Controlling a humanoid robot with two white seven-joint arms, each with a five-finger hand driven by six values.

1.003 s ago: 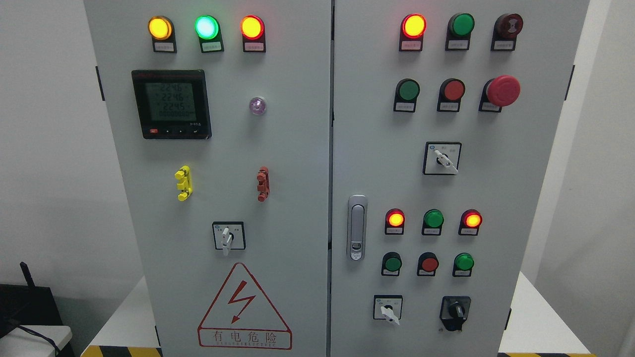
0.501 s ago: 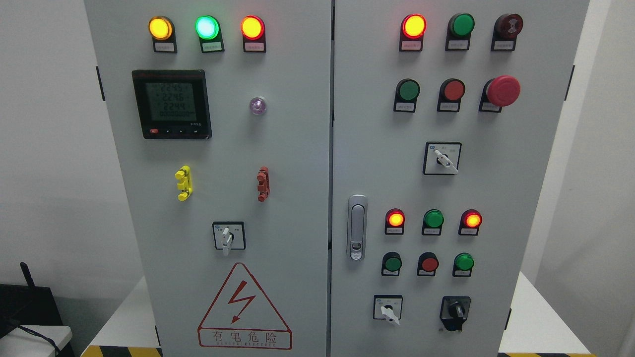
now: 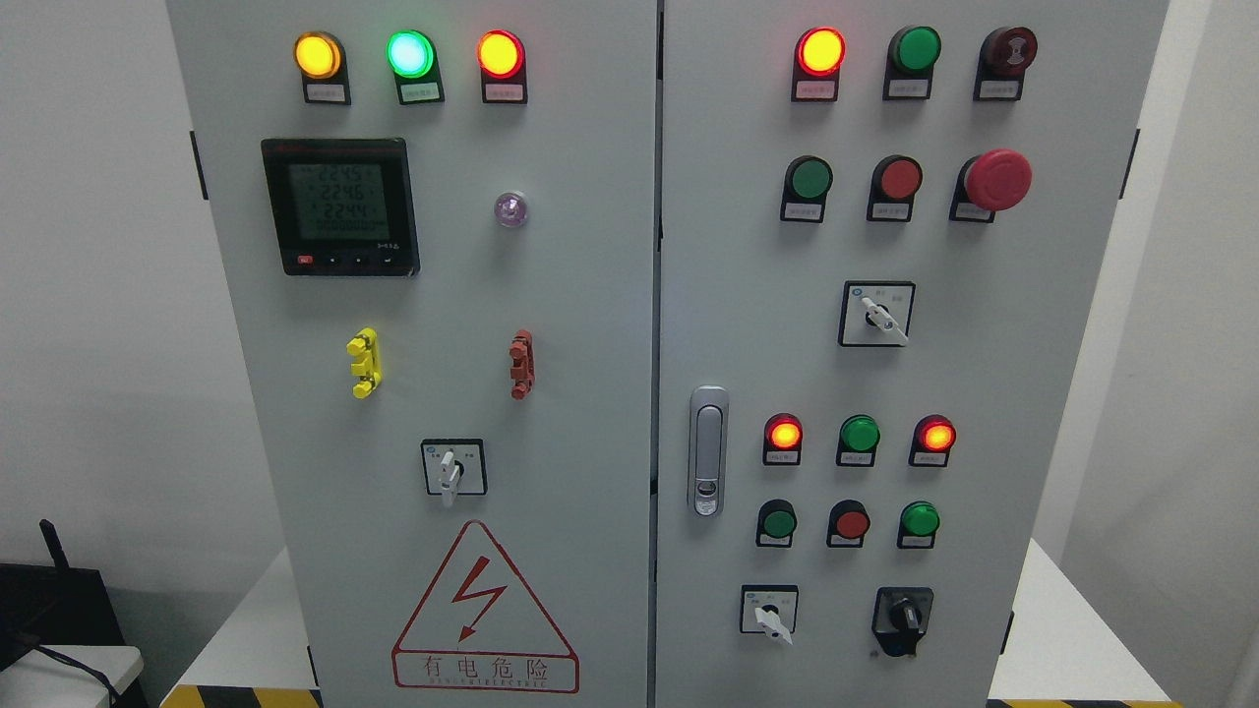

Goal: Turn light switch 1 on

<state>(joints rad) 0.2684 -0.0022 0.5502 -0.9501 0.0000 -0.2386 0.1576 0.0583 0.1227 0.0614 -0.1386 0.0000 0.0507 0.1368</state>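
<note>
We faced a grey control cabinet (image 3: 590, 295) with two doors. No robot hand was in sight, so we could not tell either one's state. Which control was light switch 1 we could not read; possibly the selector switch (image 3: 453, 468) low on the left door, above the warning triangle (image 3: 484, 615).

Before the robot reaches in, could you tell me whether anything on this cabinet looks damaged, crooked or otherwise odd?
Nothing stands out. The cabinet doors sit closed and flush, the warning label lies flat, and the emergency stop and door handle look intact.
</note>
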